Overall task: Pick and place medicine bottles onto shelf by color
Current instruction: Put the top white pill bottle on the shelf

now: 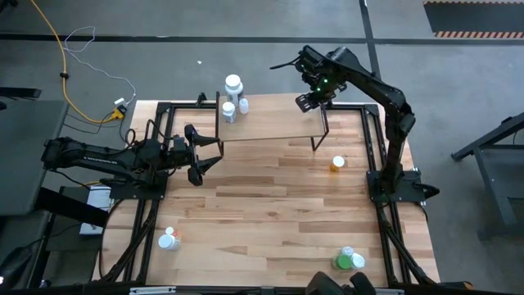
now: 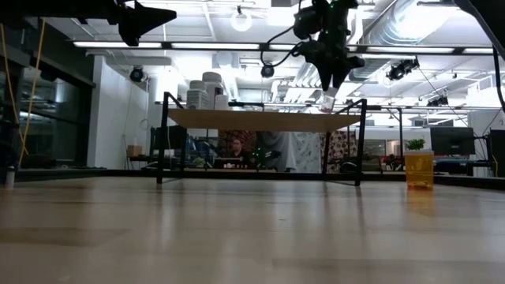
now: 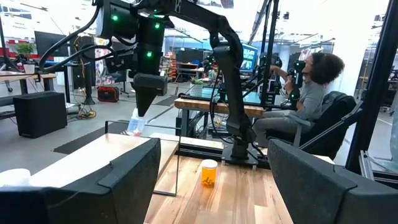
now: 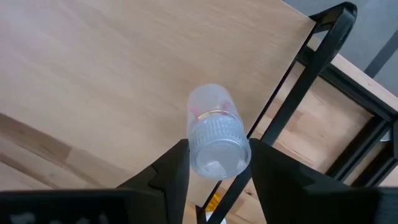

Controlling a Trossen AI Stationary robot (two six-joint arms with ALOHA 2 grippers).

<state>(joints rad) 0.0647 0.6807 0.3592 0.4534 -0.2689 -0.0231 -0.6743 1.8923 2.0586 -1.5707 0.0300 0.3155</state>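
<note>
Clear little bottle [image 4: 214,134] sits pinched between the right gripper [image 4: 214,163] fingers, cap end toward the wrist, right above the shelf [image 1: 270,123] corner. Left gripper [image 1: 202,152] waits off beside the shelf's other end, fingers spread apart, nothing in them.

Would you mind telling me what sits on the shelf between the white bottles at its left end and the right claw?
Nothing: the high view shows bare light-wood shelf board between the white-capped bottles and the right claw.

Wood table [image 1: 270,221], shelf [image 1: 270,123] holding white bottles [image 1: 232,98], orange bottle [image 1: 337,164]
</note>
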